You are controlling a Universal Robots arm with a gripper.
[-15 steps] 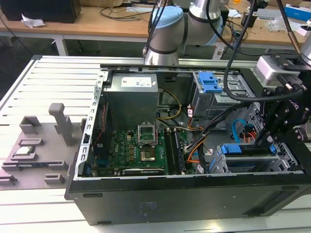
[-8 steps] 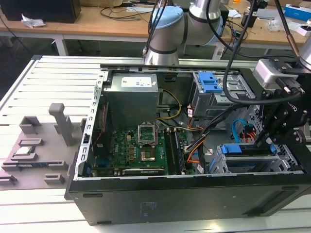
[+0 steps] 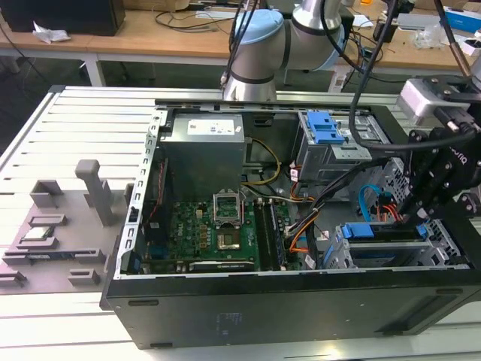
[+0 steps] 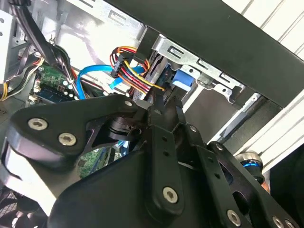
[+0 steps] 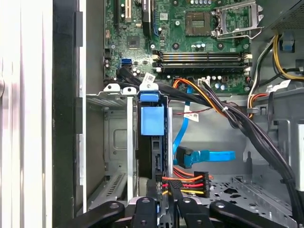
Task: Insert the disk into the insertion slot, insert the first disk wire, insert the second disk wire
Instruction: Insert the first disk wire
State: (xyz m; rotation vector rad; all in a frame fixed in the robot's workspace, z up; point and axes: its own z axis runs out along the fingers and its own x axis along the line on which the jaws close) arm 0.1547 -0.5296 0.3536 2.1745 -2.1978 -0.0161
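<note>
The disk (image 5: 152, 121), edge-on in its bright blue frame, sits inside the insertion slot (image 5: 114, 142), a silver perforated cage. In the exterior view the disk (image 3: 379, 231) lies in that cage (image 3: 443, 259) at the case's right front corner. My gripper (image 5: 168, 192) is at the disk's rear edge, shut on the connector of the multi-coloured disk wire (image 5: 190, 183). In the second wrist view the gripper (image 4: 165, 100) pinches the same red, yellow and black wire (image 4: 135, 73). A flat blue disk wire (image 5: 204, 156) hangs loose beside it, its plug apart from the disk.
A thick black cable bundle (image 5: 237, 118) crosses close above the disk. The motherboard (image 3: 210, 233), the power supply (image 3: 204, 150) and a taller bay with a blue latch (image 3: 327, 128) stand in the open case. Grey fixtures (image 3: 52, 226) lie on the table at the exterior view's left.
</note>
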